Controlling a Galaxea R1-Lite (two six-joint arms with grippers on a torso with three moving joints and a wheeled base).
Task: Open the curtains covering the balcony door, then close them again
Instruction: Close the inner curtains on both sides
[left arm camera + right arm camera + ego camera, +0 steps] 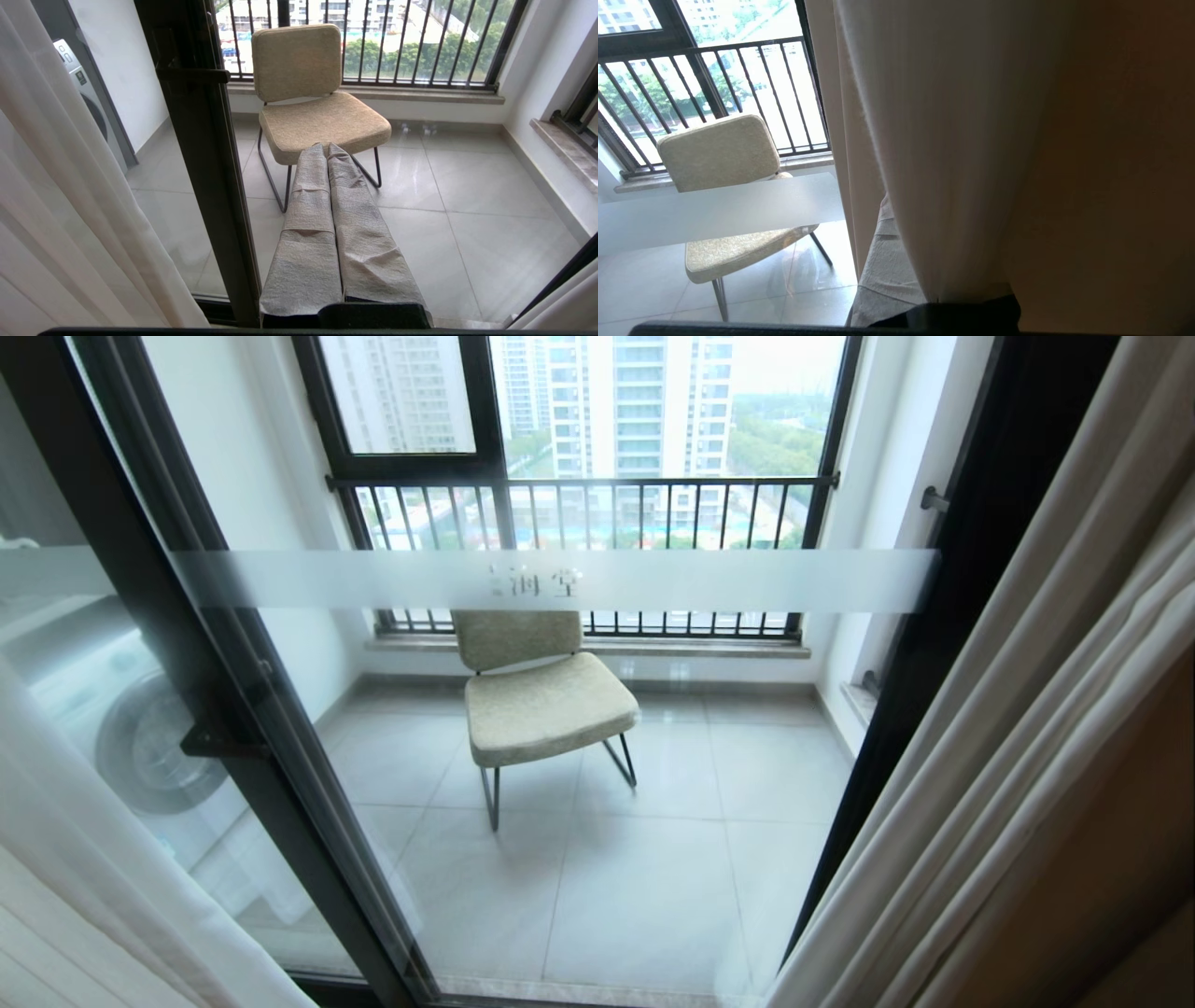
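Note:
The balcony door is clear glass in a black frame, with a frosted band and a black handle. The curtains hang at both sides of the glass: a beige-grey drape on the right and a white sheer at the lower left. Neither arm shows in the head view. In the right wrist view my right gripper is shut on a fold of the curtain, which hides one finger. My left gripper is shut and holds nothing, low beside the door frame and the sheer.
Behind the glass a beige padded chair stands on the tiled balcony floor. A washing machine sits at the left. A black-barred railing window closes off the far side.

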